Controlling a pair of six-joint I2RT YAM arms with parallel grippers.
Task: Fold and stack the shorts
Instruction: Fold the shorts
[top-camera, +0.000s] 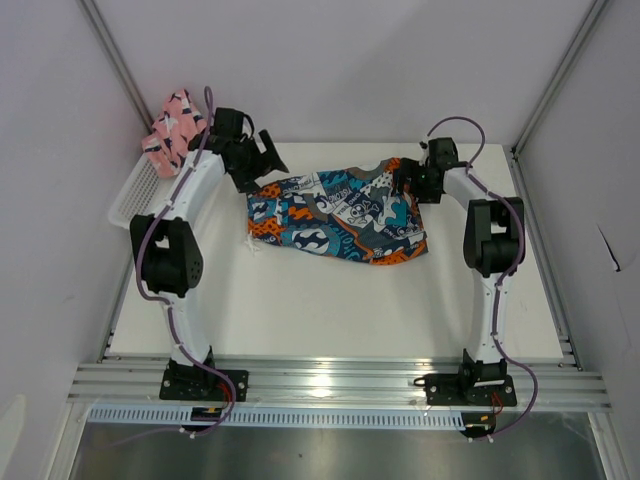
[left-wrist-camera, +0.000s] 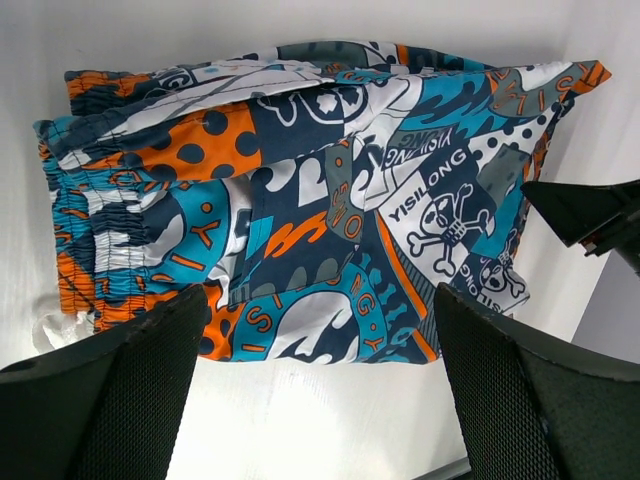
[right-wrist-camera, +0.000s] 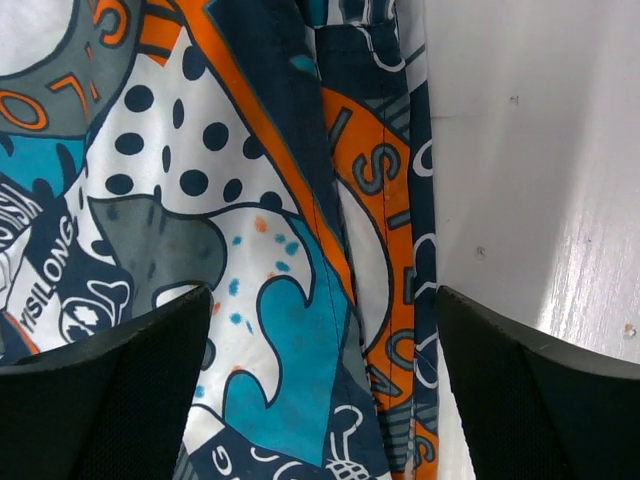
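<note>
The printed shorts (top-camera: 335, 215) in blue, orange, white and grey lie folded on the white table (top-camera: 330, 310) at the back middle. My left gripper (top-camera: 266, 163) hovers open just off their left end, by the gathered waistband (left-wrist-camera: 90, 230); in the left wrist view the open gripper (left-wrist-camera: 320, 300) holds nothing. My right gripper (top-camera: 404, 183) is open above the shorts' right end, its black fingers (right-wrist-camera: 110, 390) standing either side of the hem edge (right-wrist-camera: 385, 230) without pinching it. The pink shorts (top-camera: 178, 125) sit bunched on the white mesh basket (top-camera: 135, 190).
The basket stands at the table's back left corner, close behind the left arm's forearm. The right gripper's black tip (left-wrist-camera: 590, 215) shows at the right of the left wrist view. Grey walls and metal frame rails (top-camera: 545, 260) enclose the table.
</note>
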